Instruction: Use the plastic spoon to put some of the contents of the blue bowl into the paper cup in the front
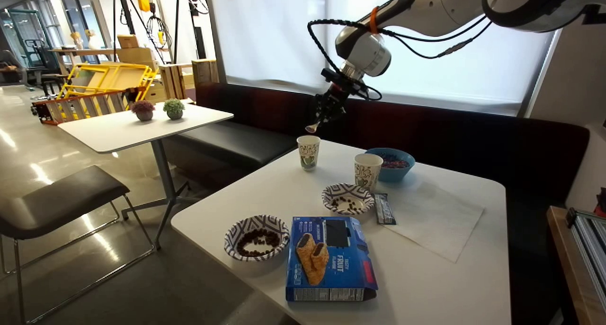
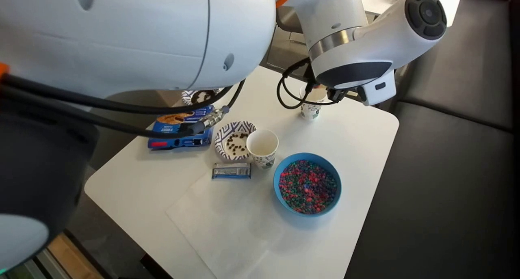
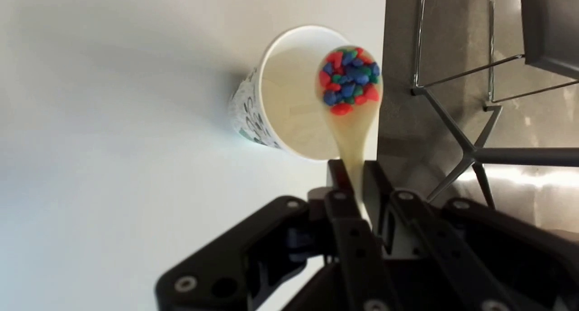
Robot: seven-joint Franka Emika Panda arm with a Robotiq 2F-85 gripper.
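Observation:
My gripper point(image 3: 354, 167) is shut on the handle of the whitish plastic spoon point(image 3: 353, 129). Red, blue and green pieces fill the spoon's bowl, which appears in front of the right part of a paper cup's point(image 3: 289, 107) mouth in the wrist view. In an exterior view the spoon point(image 1: 311, 128) tilts downward, just above the rim of that paper cup point(image 1: 307, 157) at the table's far corner. The blue bowl point(image 2: 308, 156), holding coloured pieces, stands well away from the gripper. The arm hides the gripper and spoon in an exterior view.
Another paper cup point(image 1: 368, 171) stands beside the blue bowl. Two patterned bowls point(image 1: 331, 192) with dark bits, a blue box point(image 1: 331, 259), a wrapped bar point(image 2: 231, 171) and a paper sheet point(image 1: 440, 221) lie on the table. The table edge runs close beside the cup below the spoon.

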